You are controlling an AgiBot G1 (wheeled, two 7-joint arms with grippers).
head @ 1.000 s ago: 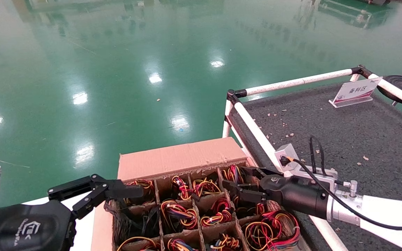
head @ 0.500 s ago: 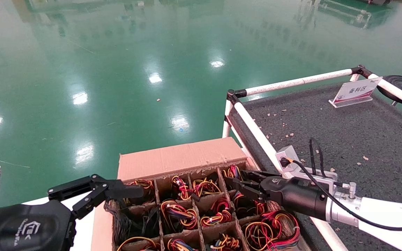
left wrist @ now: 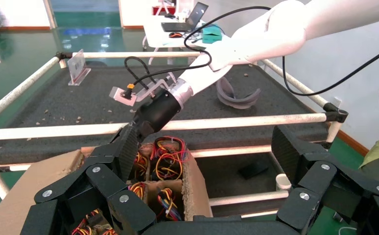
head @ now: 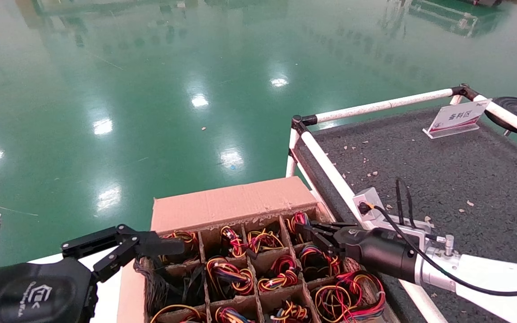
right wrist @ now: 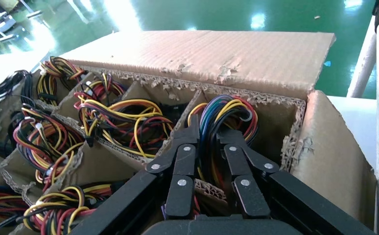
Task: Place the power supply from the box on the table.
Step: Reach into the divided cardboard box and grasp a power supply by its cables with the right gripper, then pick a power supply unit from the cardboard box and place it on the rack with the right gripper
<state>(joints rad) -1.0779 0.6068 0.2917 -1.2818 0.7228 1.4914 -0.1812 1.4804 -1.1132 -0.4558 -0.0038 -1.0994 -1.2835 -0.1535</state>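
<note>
Crowding the box (head: 222, 204), wire bundles (right wrist: 119, 117) and cardboard dividers (right wrist: 177, 129) flank the right gripper (right wrist: 208, 131), jaws nearly closed.

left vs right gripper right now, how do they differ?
The black left gripper hangs wide open over the brown cardboard box's left edge, holding nothing. The black right gripper has its fingers nearly closed around a wire bundle in a far-right cell. Both are at the box.

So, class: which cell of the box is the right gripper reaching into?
The far corner cell nearest the table. The right gripper has its fingers around that cell's wire bundle; the other cells' bundles lie untouched.
</note>
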